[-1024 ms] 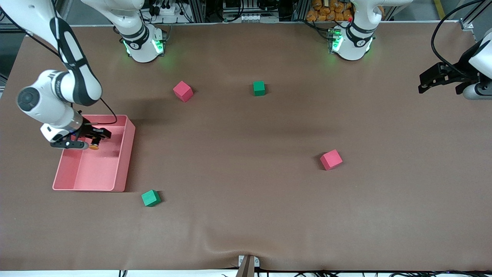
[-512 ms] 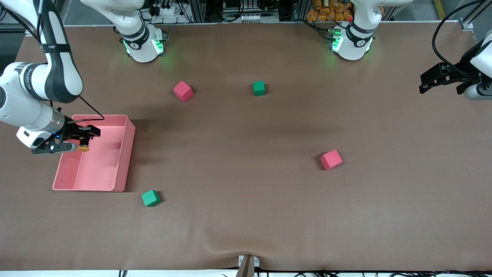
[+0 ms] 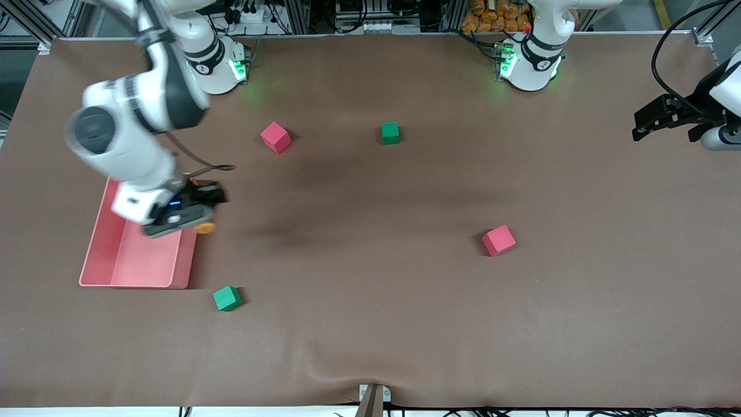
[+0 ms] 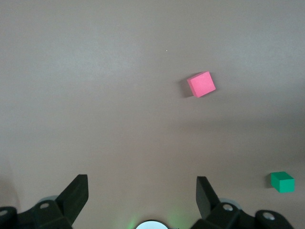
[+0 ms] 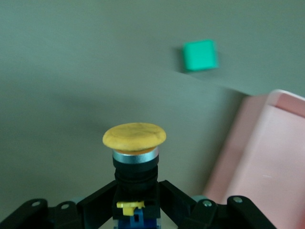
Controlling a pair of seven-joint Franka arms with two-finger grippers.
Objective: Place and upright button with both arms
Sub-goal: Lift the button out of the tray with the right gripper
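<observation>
**Matt cloth, plastic and foam-like blocks**

The table (image 3: 405,324) wears a matt brown cloth with a soft ripple at its 6 o'clock edge. The pink tray (image 3: 116,260) looks like smooth, faintly satin plastic. The button (image 5: 135,143) has a matt orange cap, a shiny metal-looking ring and a black plastic body. Red cube (image 3: 498,240) and green cube (image 3: 227,298) look matt, foam-like. Arm shells are glossy white.

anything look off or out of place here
Nothing stands out. The right gripper holds the button over the pink tray's edge; the left gripper waits open at its end of the table. The red cubes and green cubes sit scattered, intact.
</observation>
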